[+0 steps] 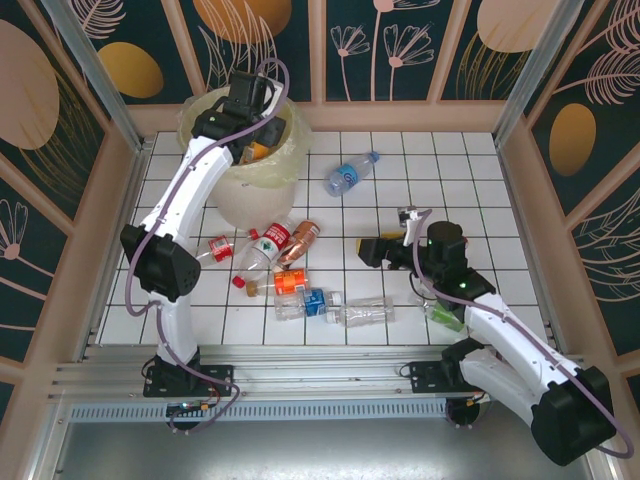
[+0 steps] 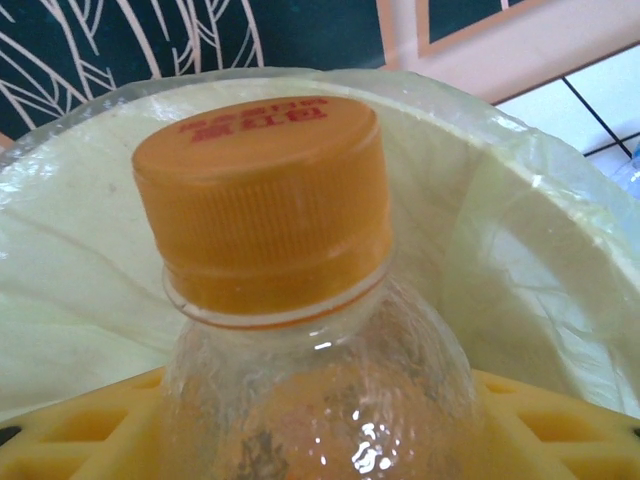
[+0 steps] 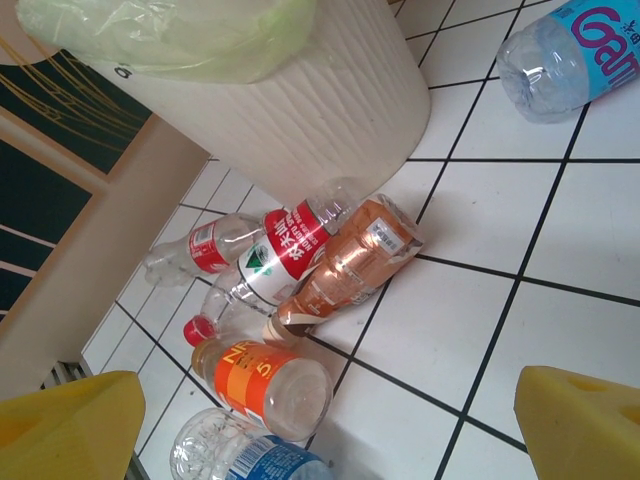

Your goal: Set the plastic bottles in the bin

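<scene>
Nearest, on the front tiles of the white gridded table (image 1: 470, 190), a clear unlabelled plastic bottle (image 1: 365, 313) is lying with its long axis running left to right, just beside a blue-labelled bottle (image 1: 312, 302). Just beyond, the right gripper (image 1: 366, 250) is hanging over the tiles, holding its yellow fingers (image 3: 70, 425) wide apart with nothing between them. To its left, a red-labelled clear bottle (image 3: 275, 255) and a copper-tinted bottle (image 3: 350, 260) are lying side by side on a diagonal, bases toward the bin, necks pointing near-left. Farther back, the large round cream-white plastic bin (image 1: 235, 195) is standing with the left gripper (image 2: 320, 440) reaching over its pale yellow liner bag (image 2: 520, 230). Between that gripper's yellow pads (image 2: 560, 425) an orange-capped clear bottle (image 2: 265, 190) is sitting, cap pointing away from the wrist toward the liner; whether the pads are pinching it, I cannot tell.
</scene>
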Controlling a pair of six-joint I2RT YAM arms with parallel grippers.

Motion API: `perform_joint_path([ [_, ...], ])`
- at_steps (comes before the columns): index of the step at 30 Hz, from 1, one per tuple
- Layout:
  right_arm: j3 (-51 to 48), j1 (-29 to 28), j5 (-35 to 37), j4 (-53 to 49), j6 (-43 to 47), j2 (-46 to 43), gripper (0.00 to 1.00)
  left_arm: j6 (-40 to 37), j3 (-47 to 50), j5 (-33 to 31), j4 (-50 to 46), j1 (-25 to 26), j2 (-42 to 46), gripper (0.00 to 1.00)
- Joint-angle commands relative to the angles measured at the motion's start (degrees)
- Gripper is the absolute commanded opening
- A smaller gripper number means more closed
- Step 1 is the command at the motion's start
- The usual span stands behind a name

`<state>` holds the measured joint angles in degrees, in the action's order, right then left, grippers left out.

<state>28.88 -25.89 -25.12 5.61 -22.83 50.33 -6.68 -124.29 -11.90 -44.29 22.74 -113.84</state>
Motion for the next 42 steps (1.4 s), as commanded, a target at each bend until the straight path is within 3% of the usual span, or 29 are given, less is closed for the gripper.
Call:
perform_joint_path([
  [1,0.66,-0.49,0.69,1.07,0.52,0.3,0.96,-0.67,-0.16,1.97,-1.61,-0.51,-0.7,0.66],
  [10,0.56,-0.54,1.0,0.09,0.77,0.51,0.96,2.95,-0.6,2.02,-1.94,-0.5,0.68,0.86],
  [20,2.63,-0.48,8.41,-3.03,-2.39,1.8,0.95,9.57,-0.69,6.57,0.98,-0.48,6.83,0.89],
  [24,4.6,-0.46,13.73,-2.95,-6.07,4.36,0.94,12.57,4.79,12.72,6.49,-0.51,12.38,0.9],
  [29,9.03,-0.1,18.12,-3.22,-8.27,10.84,0.94,15.48,18.19,22.99,17.75,-0.51,23.25,0.99],
  [42,23.87,0.61,23.46,-1.39,-12.19,32.66,0.99,19.65,45.06,46.11,32.74,-0.41,42.42,0.99],
])
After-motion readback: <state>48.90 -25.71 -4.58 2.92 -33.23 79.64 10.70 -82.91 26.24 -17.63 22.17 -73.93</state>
